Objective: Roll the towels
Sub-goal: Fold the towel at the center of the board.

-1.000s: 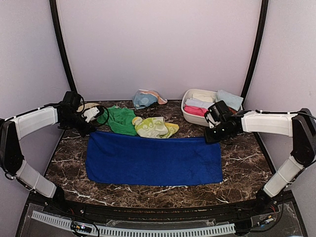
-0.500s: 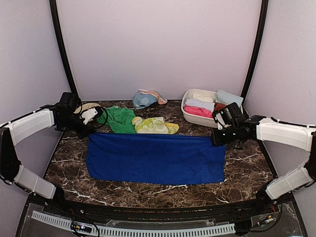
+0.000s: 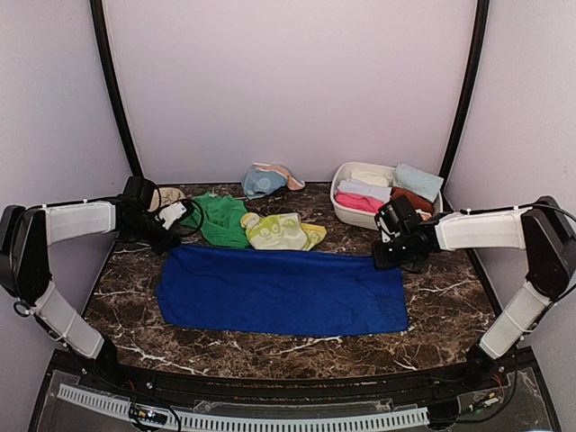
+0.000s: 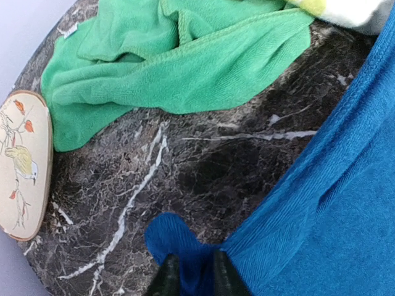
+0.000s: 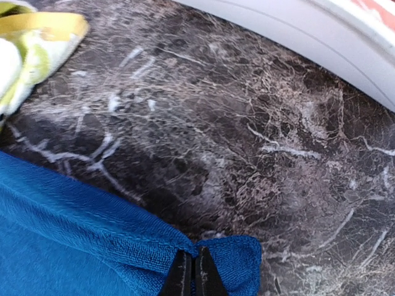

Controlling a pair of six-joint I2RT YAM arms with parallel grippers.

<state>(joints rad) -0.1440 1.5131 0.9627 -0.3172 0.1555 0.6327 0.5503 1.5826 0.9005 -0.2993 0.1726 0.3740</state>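
Note:
A royal blue towel (image 3: 283, 292) lies spread flat across the middle of the table. My left gripper (image 3: 166, 241) is low at its far left corner. In the left wrist view the left gripper (image 4: 191, 266) has its jaws a little apart, with the bunched blue corner (image 4: 176, 237) still between them. My right gripper (image 3: 385, 259) is at the far right corner. The right wrist view shows the right gripper (image 5: 192, 258) shut on the towel's hem (image 5: 231, 262). A green towel (image 3: 219, 220), a pale yellow-green patterned towel (image 3: 281, 231) and a light blue towel (image 3: 263, 180) lie behind, loose.
A white basin (image 3: 339, 205) at the back right holds rolled towels in pink (image 3: 356, 202), white, light blue and rust, close behind my right gripper. A tan round disc (image 4: 21, 166) lies at the far left beside the green towel (image 4: 185, 68). Grey walls close in the back and sides.
The right gripper pulled the towel's corner out to the right, then came back left. The left gripper moved slightly lower, and its jaws have parted a little.

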